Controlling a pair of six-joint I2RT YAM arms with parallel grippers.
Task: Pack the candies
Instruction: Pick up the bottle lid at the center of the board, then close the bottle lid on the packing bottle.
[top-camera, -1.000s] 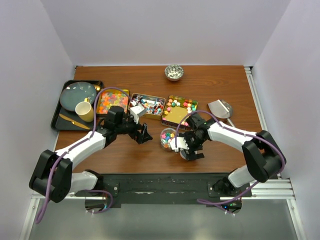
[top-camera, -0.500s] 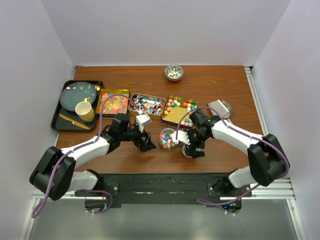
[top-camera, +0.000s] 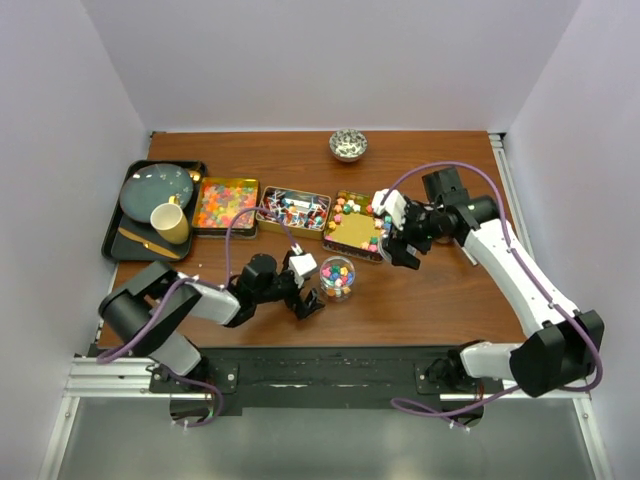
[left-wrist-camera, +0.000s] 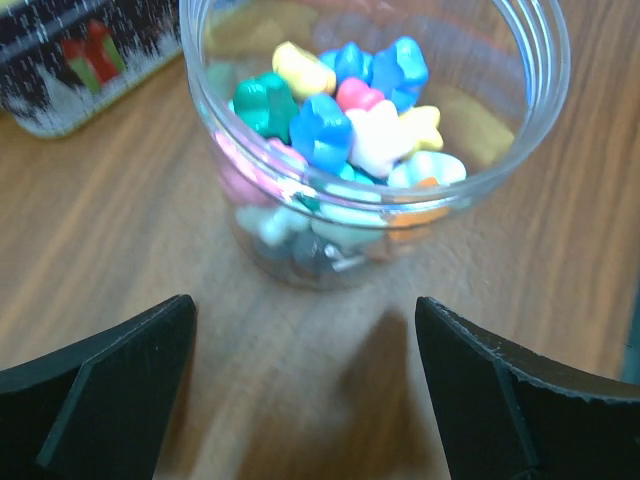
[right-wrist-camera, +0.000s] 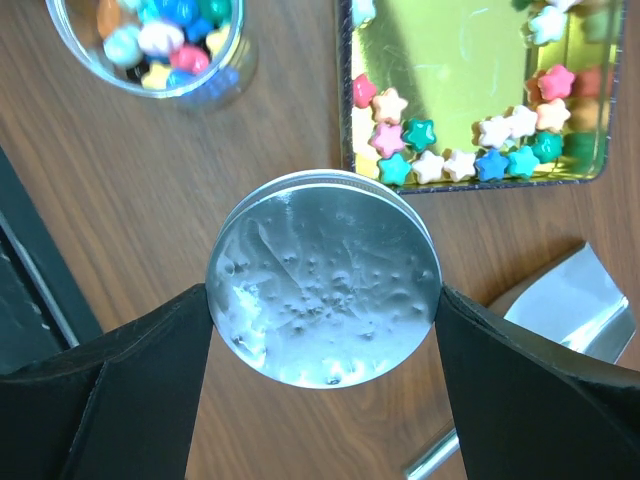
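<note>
Holds left jaws wide, jar (left-wrist-camera: 245, 215) of candies (left-wrist-camera: 320, 130) just ahead (not touched); grips round metal lid (right-wrist-camera: 323, 278) between right jaws, tin (right-wrist-camera: 470, 70) beyond.

the candies (left-wrist-camera: 322, 128) in the clear jar (left-wrist-camera: 300, 255) are blue, green, yellow, pink and white. the lid (right-wrist-camera: 323, 278) is dull, mottled silver. the tin (right-wrist-camera: 460, 70) shines gold inside, dotted with pink, teal, white and blue stars. the table (top-camera: 450, 290) is warm brown woodgrain. black tray (top-camera: 112, 240), grey-blue plate (top-camera: 150, 190), yellow cup (top-camera: 170, 222).
</note>
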